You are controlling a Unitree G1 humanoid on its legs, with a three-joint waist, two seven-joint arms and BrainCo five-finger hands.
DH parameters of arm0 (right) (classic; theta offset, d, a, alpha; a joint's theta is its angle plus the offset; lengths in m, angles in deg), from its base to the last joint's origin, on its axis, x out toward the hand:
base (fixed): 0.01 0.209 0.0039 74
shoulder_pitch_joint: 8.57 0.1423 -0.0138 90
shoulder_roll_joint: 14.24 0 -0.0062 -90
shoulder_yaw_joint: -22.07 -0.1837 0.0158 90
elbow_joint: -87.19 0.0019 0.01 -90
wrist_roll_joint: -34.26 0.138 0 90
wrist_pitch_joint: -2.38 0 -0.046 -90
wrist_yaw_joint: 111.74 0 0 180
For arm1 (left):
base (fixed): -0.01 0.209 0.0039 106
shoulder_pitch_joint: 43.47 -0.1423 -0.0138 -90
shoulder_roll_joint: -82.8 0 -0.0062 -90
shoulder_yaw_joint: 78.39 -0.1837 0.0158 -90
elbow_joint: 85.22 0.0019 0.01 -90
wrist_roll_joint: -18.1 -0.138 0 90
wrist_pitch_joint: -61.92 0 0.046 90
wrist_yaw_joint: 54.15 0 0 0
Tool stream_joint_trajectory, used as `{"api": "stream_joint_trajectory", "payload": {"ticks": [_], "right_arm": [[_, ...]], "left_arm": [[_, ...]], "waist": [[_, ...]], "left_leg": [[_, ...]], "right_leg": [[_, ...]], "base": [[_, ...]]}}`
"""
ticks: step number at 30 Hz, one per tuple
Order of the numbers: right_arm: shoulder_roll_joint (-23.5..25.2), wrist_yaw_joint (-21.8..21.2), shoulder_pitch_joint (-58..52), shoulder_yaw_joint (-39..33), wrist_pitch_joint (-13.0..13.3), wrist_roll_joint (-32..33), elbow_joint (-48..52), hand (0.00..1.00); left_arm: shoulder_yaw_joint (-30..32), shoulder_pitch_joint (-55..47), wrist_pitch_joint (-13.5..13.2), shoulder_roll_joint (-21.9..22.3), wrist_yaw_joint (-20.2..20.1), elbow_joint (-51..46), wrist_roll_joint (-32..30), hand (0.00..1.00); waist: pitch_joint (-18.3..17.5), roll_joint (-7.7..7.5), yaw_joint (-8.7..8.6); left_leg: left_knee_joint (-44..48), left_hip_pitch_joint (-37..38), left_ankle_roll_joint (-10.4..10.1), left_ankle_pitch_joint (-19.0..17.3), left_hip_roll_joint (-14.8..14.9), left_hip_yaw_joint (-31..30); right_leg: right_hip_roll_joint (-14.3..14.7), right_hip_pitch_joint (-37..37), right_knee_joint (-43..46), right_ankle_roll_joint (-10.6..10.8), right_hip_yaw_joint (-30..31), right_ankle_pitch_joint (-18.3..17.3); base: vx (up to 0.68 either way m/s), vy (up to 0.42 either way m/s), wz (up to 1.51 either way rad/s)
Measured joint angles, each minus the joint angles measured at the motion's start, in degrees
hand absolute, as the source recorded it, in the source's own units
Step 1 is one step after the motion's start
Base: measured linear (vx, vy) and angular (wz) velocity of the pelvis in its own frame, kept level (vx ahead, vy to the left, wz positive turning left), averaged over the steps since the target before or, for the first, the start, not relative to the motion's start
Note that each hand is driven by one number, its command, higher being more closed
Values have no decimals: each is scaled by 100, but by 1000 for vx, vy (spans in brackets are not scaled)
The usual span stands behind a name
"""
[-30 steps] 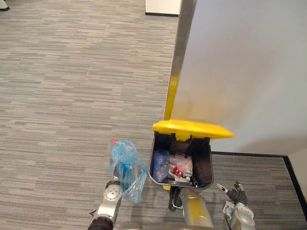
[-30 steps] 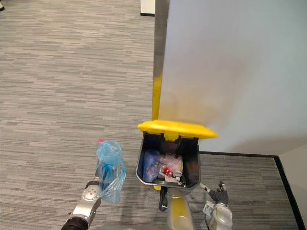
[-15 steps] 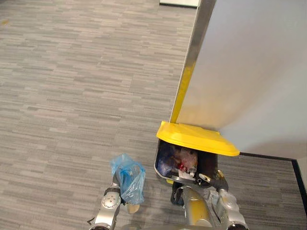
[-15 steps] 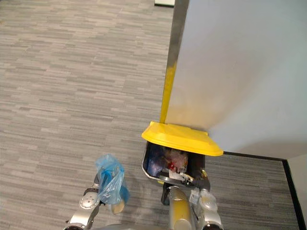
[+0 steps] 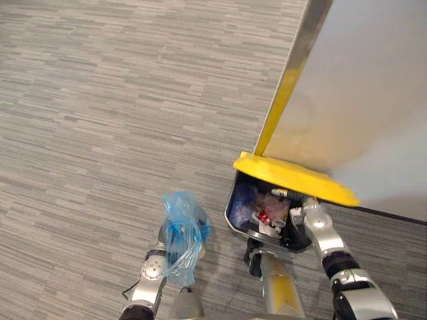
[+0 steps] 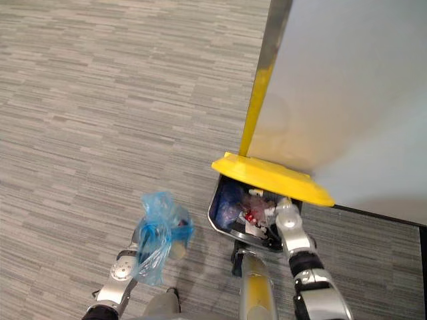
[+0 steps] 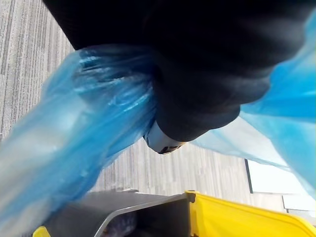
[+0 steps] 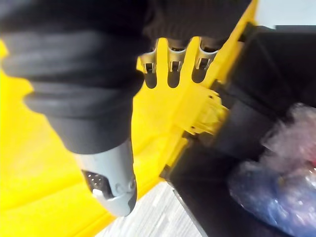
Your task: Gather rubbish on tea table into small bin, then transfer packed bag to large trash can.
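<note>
Here, left fingers (image 7: 162, 143) clutch the blue bag (image 5: 181, 229).

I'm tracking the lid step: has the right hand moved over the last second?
Yes. Judged against the bin, the right hand has gone from beside its near right corner over to its rim, right under the raised yellow lid.

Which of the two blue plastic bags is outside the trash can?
The blue bag carried by the left hand, hanging above the carpet beside the trash can. The other blue bag lies inside the can, under the raised yellow lid.
</note>
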Motion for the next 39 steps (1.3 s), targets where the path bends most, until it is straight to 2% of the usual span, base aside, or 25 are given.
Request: {"api": "stream_joint_trajectory", "payload": {"ticks": [6, 16, 18, 24, 27, 30, 34, 39], "right_arm": [[-657, 10, 592, 109, -2, -182, 1, 0], [-1072, -9, 903, 493, -2, -445, 27, 0], [-1116, -12, 906, 495, -2, -446, 40, 0], [-1327, -42, 1063, 832, -30, -586, 35, 0], [-1340, -196, 1295, 1142, -36, -687, -15, 0], [-1372, -280, 1494, 1312, -55, -747, -23, 0], [-1510, -426, 1789, 1669, -55, -912, -95, 0], [-1566, -548, 2164, 2029, -48, -1263, -263, 0]], "left_arm": [[-222, 95, -121, -174, 15, -309, 191, 100], [-747, 99, -166, -342, -51, -820, 370, 100], [-910, 84, -168, -352, -145, -917, 461, 100], [-1975, 190, -239, -333, -308, -1641, 646, 100], [-2542, 434, -265, -282, -404, -2033, 765, 100], [-2897, 834, -345, -95, -403, -2173, 953, 100], [-3197, 1281, -347, -11, -404, -2285, 1014, 100], [-3535, 1895, -346, 178, -386, -2264, 1044, 100]], "waist": [[123, -32, 8], [241, -145, -2], [243, -147, -5], [244, -147, -50], [246, -151, -90], [246, -151, -164], [246, -152, -182], [247, -153, -314]], "left_leg": [[45, -108, 3, -1, 56, -88], [91, -106, 47, -25, 60, -88], [137, -107, 48, -25, 63, -88], [195, -56, 140, -80, 65, -53], [176, 23, 155, -88, 64, 25], [140, 98, 180, -103, 39, 77], [105, 126, 180, -102, 35, 203], [57, 144, 179, -97, 35, 255]], "right_leg": [[72, 1, -65, 10, 14, 14], [82, 48, -86, 1, 18, 20], [83, 83, -96, -57, 13, 57], [100, 208, -203, -103, 15, 117], [167, 309, -389, -152, 71, 247], [182, 342, -434, -136, 139, 298], [258, 343, -589, -133, 246, 426], [312, 342, -705, -182, 301, 521]], "base": [[-30, -5, 7], [0, 0, 0], [3, 15, 2], [-3, 35, 0], [-11, 40, -11], [-30, 45, -10], [-31, 26, -17], [-25, 9, -9]]}}
